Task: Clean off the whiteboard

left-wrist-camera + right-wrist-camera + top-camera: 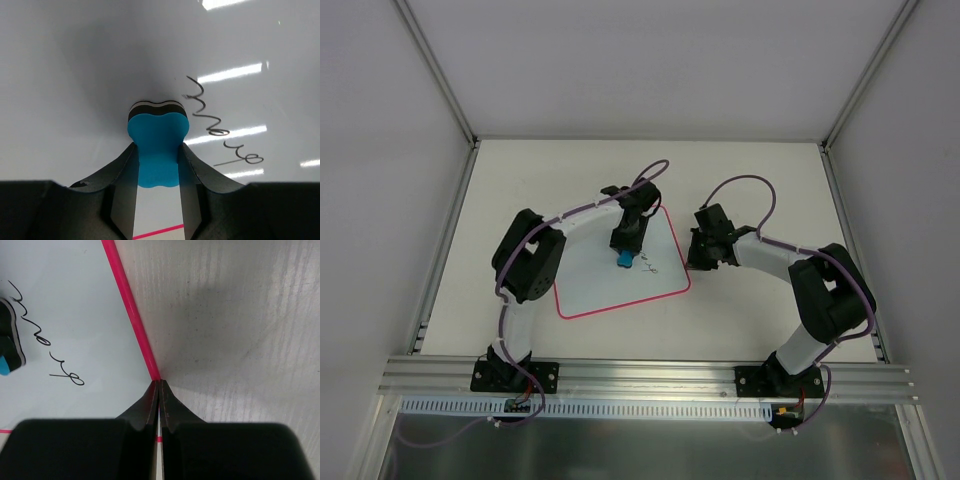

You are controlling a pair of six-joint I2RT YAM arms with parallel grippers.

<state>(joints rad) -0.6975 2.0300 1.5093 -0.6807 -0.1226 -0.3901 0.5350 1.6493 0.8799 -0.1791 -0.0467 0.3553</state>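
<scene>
The whiteboard (605, 285) lies on the surface (740, 180) between the arms, its scribble (218, 132) unwiped. The left fingers (125, 170) pinch the eraser (157, 127), which is set on the board just beside the writing. The right fingers (145, 412), pressed together at the red edge, perhaps pin it. The wiping step is in hand; the next move calls for a sweep across the scribble.

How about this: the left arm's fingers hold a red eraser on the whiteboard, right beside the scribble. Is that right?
Not quite. The eraser is blue, not red, as the left wrist view shows. Only the whiteboard's thin border is red-pink. The rest is right: the left fingers hold it on the whiteboard, right beside the scribble.
</scene>
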